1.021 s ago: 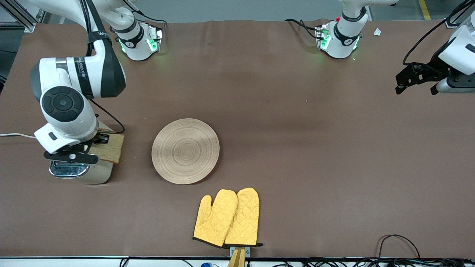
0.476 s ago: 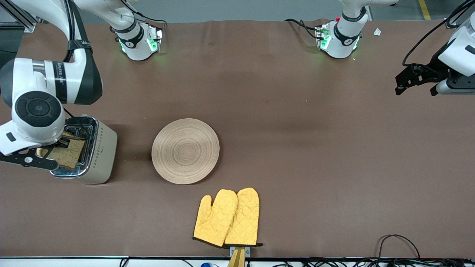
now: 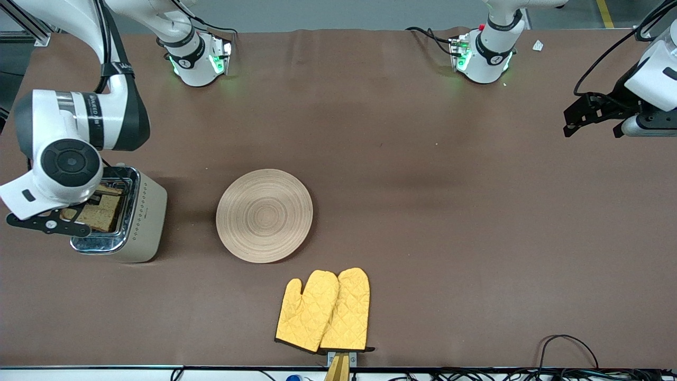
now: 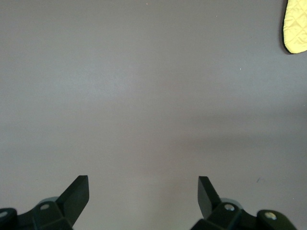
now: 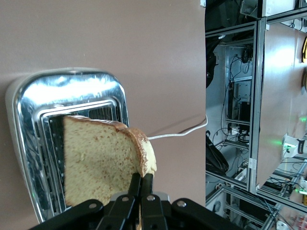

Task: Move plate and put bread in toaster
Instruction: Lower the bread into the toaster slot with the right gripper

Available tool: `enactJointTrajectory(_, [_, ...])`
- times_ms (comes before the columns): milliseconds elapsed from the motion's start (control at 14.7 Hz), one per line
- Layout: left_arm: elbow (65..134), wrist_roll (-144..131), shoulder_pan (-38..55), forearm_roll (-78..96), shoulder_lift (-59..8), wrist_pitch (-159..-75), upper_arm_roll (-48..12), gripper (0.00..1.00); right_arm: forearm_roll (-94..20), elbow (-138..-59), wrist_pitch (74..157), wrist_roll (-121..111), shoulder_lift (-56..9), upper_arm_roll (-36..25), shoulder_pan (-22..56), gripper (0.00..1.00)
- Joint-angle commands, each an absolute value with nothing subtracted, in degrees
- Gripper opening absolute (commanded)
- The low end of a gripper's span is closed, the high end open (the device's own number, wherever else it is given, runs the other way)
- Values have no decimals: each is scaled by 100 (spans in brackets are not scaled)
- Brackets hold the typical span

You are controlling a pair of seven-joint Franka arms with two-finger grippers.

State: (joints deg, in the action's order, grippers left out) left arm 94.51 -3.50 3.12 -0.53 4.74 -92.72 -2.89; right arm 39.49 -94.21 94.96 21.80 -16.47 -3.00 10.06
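My right gripper [image 3: 87,207] is shut on the edge of the bread [image 3: 103,211], a light brown slice with a darker crust, and holds it over the chrome top of the beige toaster [image 3: 143,222] at the right arm's end of the table. In the right wrist view the bread [image 5: 98,160] hangs over a slot of the toaster [image 5: 33,103], pinched at its crust by the right gripper [image 5: 141,181]. The round light-wood plate [image 3: 264,215] lies flat mid-table beside the toaster. My left gripper [image 3: 592,114] is open and empty, waiting at the left arm's end; its fingertips [image 4: 79,188] show over bare table.
A pair of yellow oven mitts [image 3: 323,309] lies nearer to the front camera than the plate; a corner of one mitt [image 4: 295,26] shows in the left wrist view. The toaster's white cord [image 3: 21,192] runs off the table's edge. Cables lie along the front edge.
My right gripper has carried the bread from beside the toaster to over its top, and the slice now sits in line with a slot. The left arm has barely moved.
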Motion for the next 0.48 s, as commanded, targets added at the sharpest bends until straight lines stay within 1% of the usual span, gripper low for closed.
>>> enactJointTrajectory(0, [9325,-316,308,-26,413,-9272,-264,100,4183,-10054,9597,2197,-1292,-246,1116,0])
enactJointTrajectory(408, [9325,-299,299,-26,413,-9272,-264,100,4438,-10450,10089,2206,-1292,-246,1178,0])
